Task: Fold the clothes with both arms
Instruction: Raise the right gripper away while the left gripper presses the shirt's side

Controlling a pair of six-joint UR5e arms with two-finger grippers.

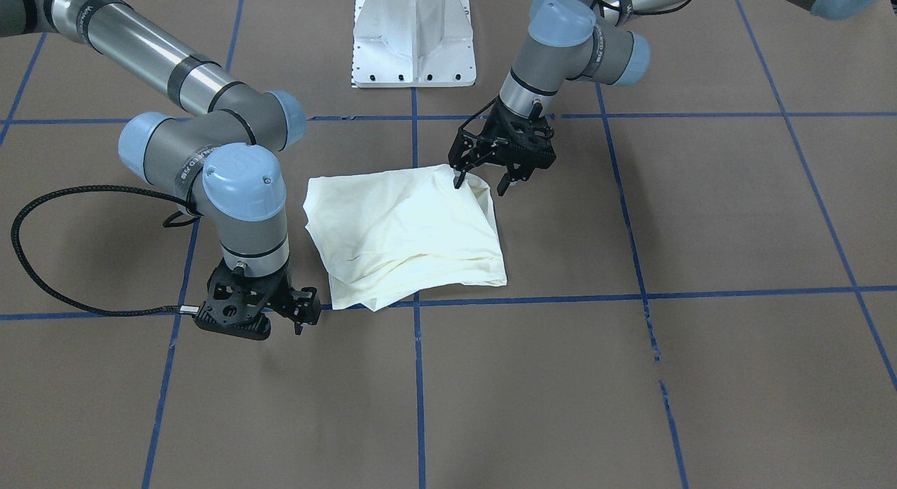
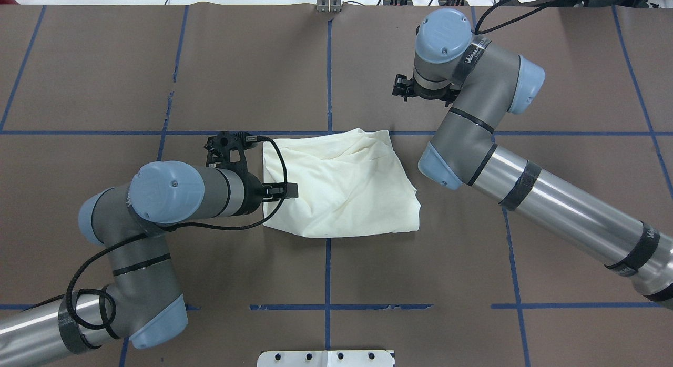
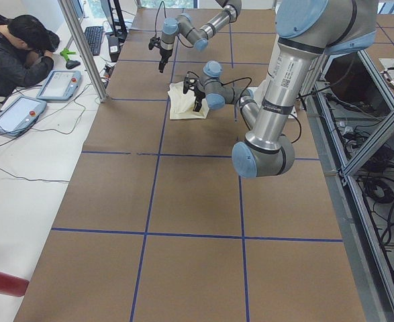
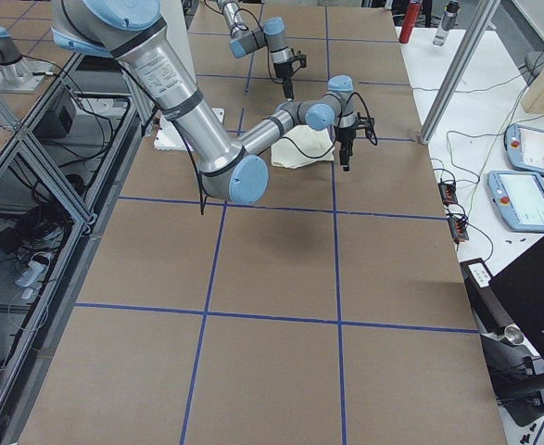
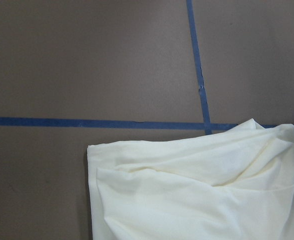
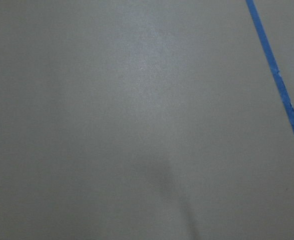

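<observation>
The cream shirt point(image 1: 406, 230) lies folded into a rough square on the brown table, plain side up, with no print showing. It also shows in the overhead view point(image 2: 342, 188) and the left wrist view point(image 5: 197, 190). My left gripper point(image 1: 481, 184) is open and empty. It hangs just over the shirt's corner nearest the robot on its left, one fingertip point(image 1: 459, 182) over the cloth edge. My right gripper point(image 1: 306, 319) looks open and empty. It hovers over bare table beside the shirt's far corner and does not touch it. The right wrist view shows only table.
The white pedestal base point(image 1: 413, 40) stands at the robot's side of the table. Blue tape lines point(image 1: 418, 377) cross the brown surface. An operator point(image 3: 15, 47) sits at a side desk with teach pendants point(image 3: 59, 84). A red bottle point(image 3: 2, 282) lies there too.
</observation>
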